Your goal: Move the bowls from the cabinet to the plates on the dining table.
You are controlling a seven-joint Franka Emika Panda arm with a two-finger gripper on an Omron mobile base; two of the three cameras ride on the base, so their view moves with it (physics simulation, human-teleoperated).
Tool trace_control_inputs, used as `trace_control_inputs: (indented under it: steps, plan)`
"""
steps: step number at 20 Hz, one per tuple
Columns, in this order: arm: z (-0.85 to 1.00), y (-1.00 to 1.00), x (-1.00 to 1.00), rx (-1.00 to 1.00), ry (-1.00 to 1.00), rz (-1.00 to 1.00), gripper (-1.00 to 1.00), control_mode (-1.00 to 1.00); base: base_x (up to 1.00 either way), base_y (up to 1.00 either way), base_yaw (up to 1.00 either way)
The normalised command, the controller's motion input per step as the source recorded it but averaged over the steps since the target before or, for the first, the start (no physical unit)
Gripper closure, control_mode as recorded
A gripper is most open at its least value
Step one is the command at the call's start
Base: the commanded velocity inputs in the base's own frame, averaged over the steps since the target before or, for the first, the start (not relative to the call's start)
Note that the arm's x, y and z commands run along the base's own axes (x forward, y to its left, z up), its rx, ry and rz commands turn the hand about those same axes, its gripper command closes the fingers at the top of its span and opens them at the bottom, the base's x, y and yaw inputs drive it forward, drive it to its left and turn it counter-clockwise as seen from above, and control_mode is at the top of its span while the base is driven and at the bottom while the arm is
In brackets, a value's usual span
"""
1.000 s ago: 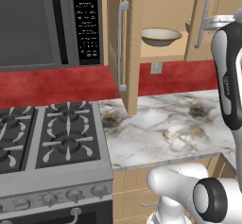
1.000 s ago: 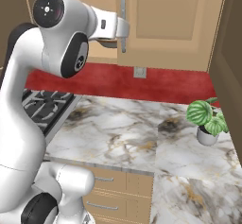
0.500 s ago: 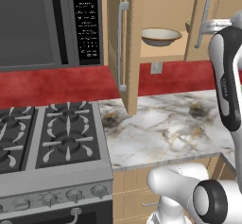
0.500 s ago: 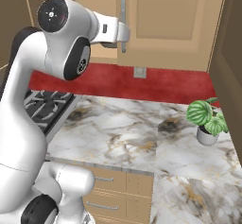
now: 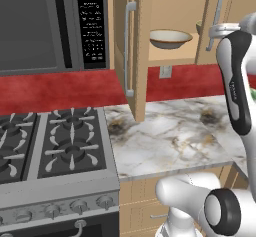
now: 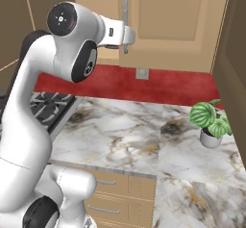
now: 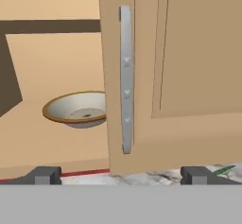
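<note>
The light tan cabinet (image 5: 137, 56) has its left door swung open. On its shelf sits a wide shallow bowl (image 5: 170, 38), cream inside with a tan rim, also in the hand view (image 7: 78, 109). A sliver of a second, olive bowl (image 5: 199, 27) peeks past the right door (image 7: 189, 67), which covers the rest of it. My gripper (image 5: 221, 30) is open, right in front of that door's grey bar handle (image 7: 125, 81), its fingertips (image 7: 45, 175) spread to either side and holding nothing. From the right, the gripper (image 6: 126, 35) sits at the handle. The plates and the dining table are out of view.
A microwave (image 5: 50, 26) hangs left of the cabinet above a gas stove (image 5: 50, 146). A marble counter (image 5: 170, 136) runs below, backed by a red wall strip. A small potted plant (image 6: 211, 123) stands at the counter's right end beside a tall side panel.
My hand has crept a little closer to the right door's handle. The jaws stay wide, and the bowls and doors have not moved.
</note>
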Motion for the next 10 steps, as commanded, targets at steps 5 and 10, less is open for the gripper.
trace_control_inputs:
  steps: [5, 10]
  plan:
    - [0.0, -0.04, 0.1, 0.0, 0.02, 0.0, -1.0, -1.0, 0.0, 0.0, 0.0]
    - [-0.01, -0.06, 0.17, 0.0, 0.02, 0.0, -1.0, -1.0, 0.0, 0.0, 0.0]
